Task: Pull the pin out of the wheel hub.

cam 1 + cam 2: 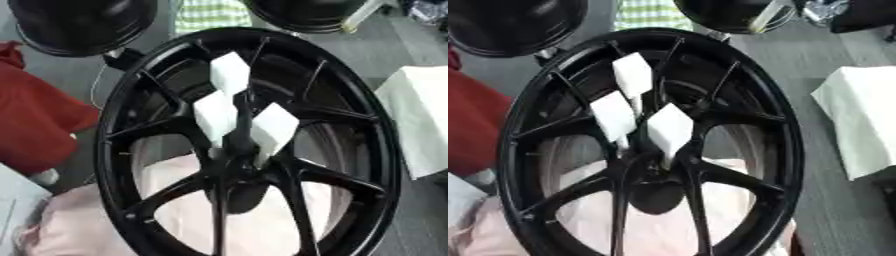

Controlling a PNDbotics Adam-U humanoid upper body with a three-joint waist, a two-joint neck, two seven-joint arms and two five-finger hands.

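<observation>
You can't tell either hand's state; neither shows. Three white pads (229, 74) crowd the hub (232, 155), so you may miss the pin.

I could not make out either arm or hand of my rig near the wheel (114, 150); anything black was lost against its black spokes. Just above the wheel's centre stood 3 white blocks (229, 72) on short white stems. I could not tell whether they were mine.

A white cloth (857, 117) lies right, red fabric (35, 115) left (both partly cropped).
</observation>
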